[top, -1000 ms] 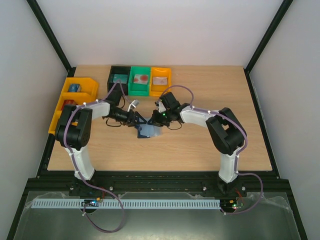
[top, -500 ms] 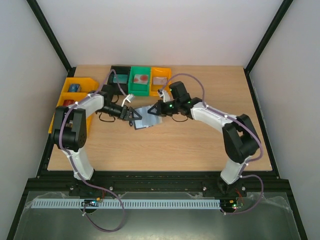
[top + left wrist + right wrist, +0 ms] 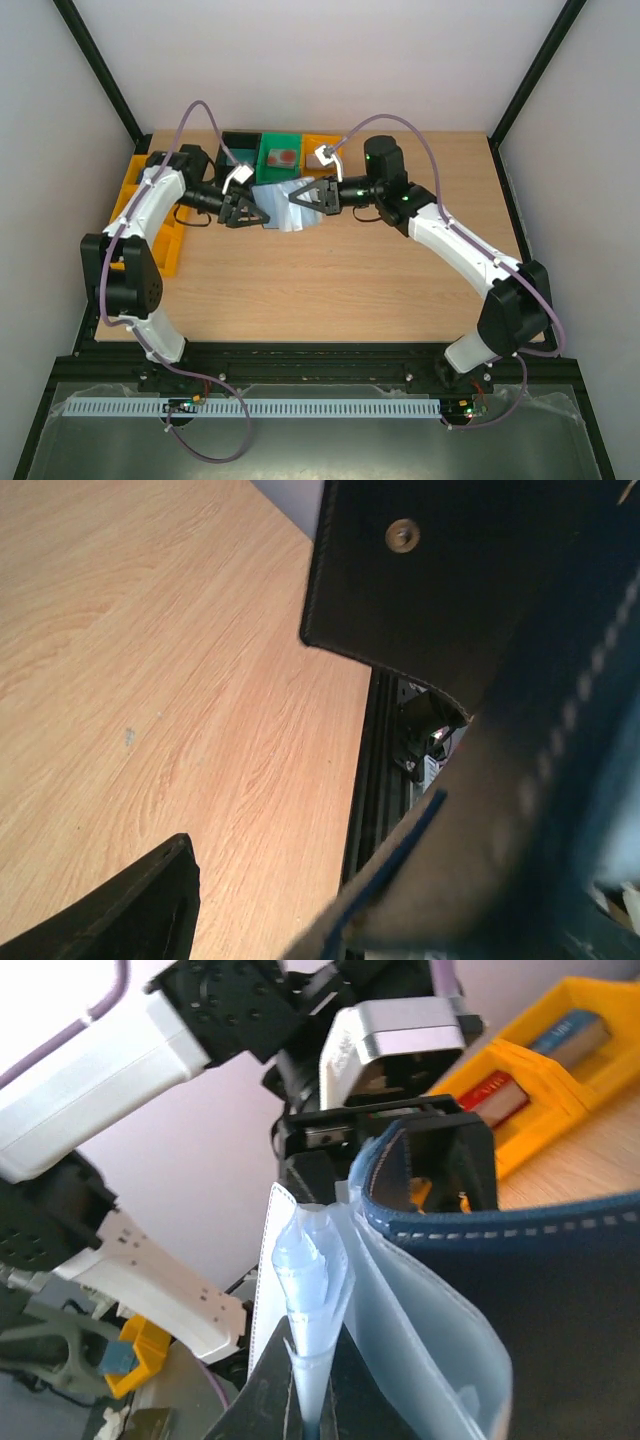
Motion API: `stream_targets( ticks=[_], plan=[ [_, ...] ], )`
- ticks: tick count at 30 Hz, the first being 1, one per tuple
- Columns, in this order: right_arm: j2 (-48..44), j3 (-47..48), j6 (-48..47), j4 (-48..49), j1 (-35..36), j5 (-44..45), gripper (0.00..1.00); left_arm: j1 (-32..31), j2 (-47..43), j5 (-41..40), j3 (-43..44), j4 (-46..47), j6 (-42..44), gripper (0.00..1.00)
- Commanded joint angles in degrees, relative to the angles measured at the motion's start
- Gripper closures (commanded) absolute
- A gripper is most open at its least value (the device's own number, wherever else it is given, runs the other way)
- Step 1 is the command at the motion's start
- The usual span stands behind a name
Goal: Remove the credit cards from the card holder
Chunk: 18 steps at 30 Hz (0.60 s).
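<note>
Top view, left to right: a yellow bin [image 3: 127,195] stood at the left edge of the tabletop [image 3: 330,280], partly hidden by the left arm, which reached over it toward the middle. The left pincer [image 3: 256,213] met the left end of the card holder [image 3: 280,218], which hung clear of the tabletop between the two pincers, just in front of a row of three bins: black [image 3: 240,136], green [image 3: 272,176] and orange [image 3: 312,140]. In the left wrist view, one finger [image 3: 140,905] of this pincer stood apart from the dark navy leather, whose flap carried a snap stud [image 3: 402,535]. The other finger lay behind the leather, so whether this pincer gripped the holder could not be told. The holder was spread open, with its pale blue-grey pockets [image 3: 400,1290] turned toward the right arm and its stitched navy cover [image 3: 560,1280] beside them. The right pincer [image 3: 294,199] came in from the right, its fingers closed together on the gathered edge of those pockets, which tapered to a point between them in the right wrist view. Whether cards sat in the pockets could not be made out. The right arm stretched back across the tabletop to its base at the near right.
</note>
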Motion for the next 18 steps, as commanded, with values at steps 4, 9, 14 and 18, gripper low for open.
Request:
stream_targets(
  ticks=[4, 9, 14, 18],
  plan=[
    [-2.2, 1.4, -1.9, 6.1, -0.2, -6.8, 0.98, -0.8, -6.5, 2.5, 5.1, -3.6, 3.9, 0.36],
    [-2.5, 1.1, -1.0, 8.4, -0.2, -7.9, 0.98, -2.7, -9.5, 2.5, 6.1, -3.7, 4.2, 0.69],
    [-3.6, 0.9, -3.6, 6.0, -0.6, -7.5, 0.98, -2.8, -11.7, 1.9, 6.8, -3.4, 3.3, 0.98],
    [-4.6, 2.0, -6.7, -4.8, -4.8, 7.3, 0.55, -2.5, -14.1, -7.6, 6.6, 7.9, -12.5, 0.98]
  ],
)
